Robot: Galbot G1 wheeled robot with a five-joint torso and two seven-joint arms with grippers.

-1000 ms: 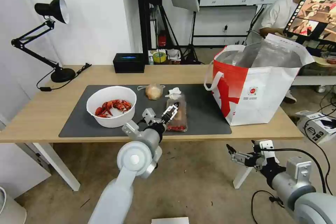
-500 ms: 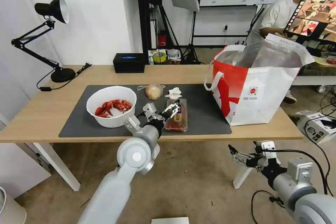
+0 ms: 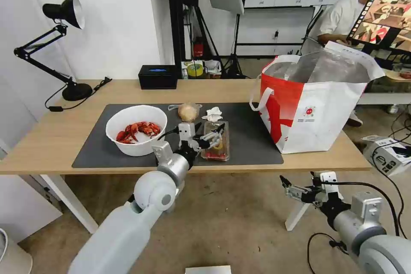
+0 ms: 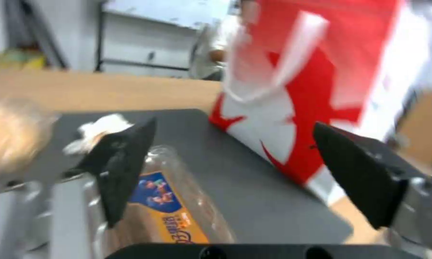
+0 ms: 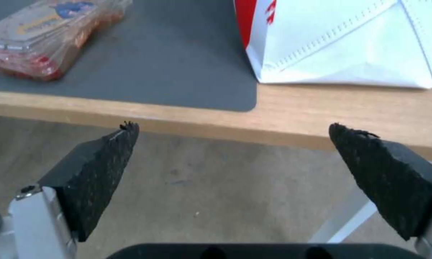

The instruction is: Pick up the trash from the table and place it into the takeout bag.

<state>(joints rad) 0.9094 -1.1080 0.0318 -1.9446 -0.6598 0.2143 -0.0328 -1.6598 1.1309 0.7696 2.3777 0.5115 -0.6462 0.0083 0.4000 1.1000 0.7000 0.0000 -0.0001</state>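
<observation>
The clear tomato tray point(image 3: 218, 150) point(image 4: 177, 201) point(image 5: 48, 32) lies on the dark mat point(image 3: 252, 137) of the table point(image 3: 55, 137). My left gripper point(image 3: 218, 133) point(image 4: 235, 124) hovers open just over the tray, one finger point(image 4: 124, 169) above its lid, the other point(image 4: 359, 172) towards the takeout bag point(image 3: 312, 107) point(image 4: 312, 90) point(image 5: 350, 39). The white bowl of crayfish shells point(image 3: 136, 129) sits left of it. Behind the tray lie the bun in its clear bag point(image 3: 188, 111) point(image 4: 9, 133) and the tissue point(image 3: 212, 114) point(image 4: 98, 127). My right gripper point(image 3: 286, 184) point(image 5: 233, 126) hangs open in front of the table's front edge.
A black desk lamp point(image 3: 77, 91) stands at the far left corner and a black box point(image 3: 157, 77) at the back edge. The bag's mouth is open, silver lining showing. Bare mat lies between the tray and the bag. A white table leg point(image 3: 295, 218) is near my right arm.
My left arm has swung its elbow left and down, and the wrist has turned so the open gripper sits higher over the tray. The right arm has barely shifted.
</observation>
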